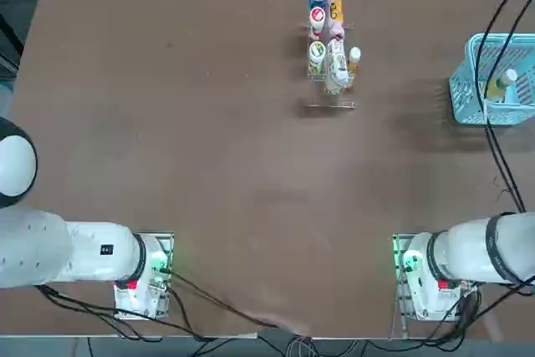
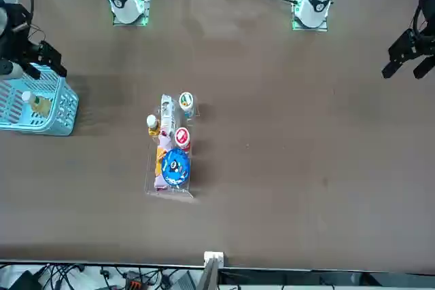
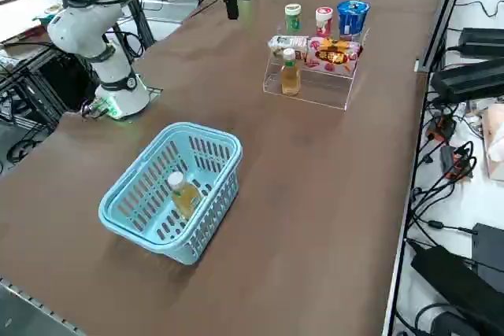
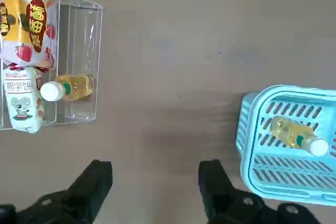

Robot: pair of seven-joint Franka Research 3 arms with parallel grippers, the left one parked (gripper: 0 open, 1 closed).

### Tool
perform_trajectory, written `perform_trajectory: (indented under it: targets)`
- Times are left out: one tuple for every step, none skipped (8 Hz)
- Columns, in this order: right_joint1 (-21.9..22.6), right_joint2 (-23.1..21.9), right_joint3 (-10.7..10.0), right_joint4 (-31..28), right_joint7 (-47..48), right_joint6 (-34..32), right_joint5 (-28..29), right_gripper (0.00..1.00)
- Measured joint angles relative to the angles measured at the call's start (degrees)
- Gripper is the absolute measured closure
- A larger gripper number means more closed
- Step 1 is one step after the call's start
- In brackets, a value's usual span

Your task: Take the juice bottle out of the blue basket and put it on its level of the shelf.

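1. The juice bottle lies on its side on the floor of the blue basket, white cap toward the basket's middle; the right side view shows this best.
2. In the top view the basket is cut by the picture's right edge, and a black cable crosses over the bottle.
3. The front view puts the basket at the table's left edge, the bottle lying within.
4. The shelf stands well apart from the basket, toward the table's far side. A second small amber bottle stands upright on its lowest level, snack packets on the middle one, and two small capped bottles and a blue cup on top.
5. The wrist view shows the right gripper: its fingers stand wide apart, empty, above bare table between shelf and basket.
6. The right side view shows the right arm's base and gripper.
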Motion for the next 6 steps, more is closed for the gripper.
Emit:
perform_trajectory:
  targets:
    - [-0.03,-0.01,0.0,0.26,0.09,0.0,0.0,0.0]
    - [-0.2,-0.03,-0.02,0.54,0.33,0.0,0.0,0.0]
    - [-0.76,-0.03,-0.17,0.72,0.63,0.0,0.0,0.0]
    - [-1.88,-0.03,-0.42,0.76,0.65,0.0,0.0,0.0]
    - [-2.82,0.05,-0.71,0.75,0.65,0.0,0.01,0.0]
    - [-3.29,0.19,-0.84,0.74,0.65,0.0,0.01,0.0]
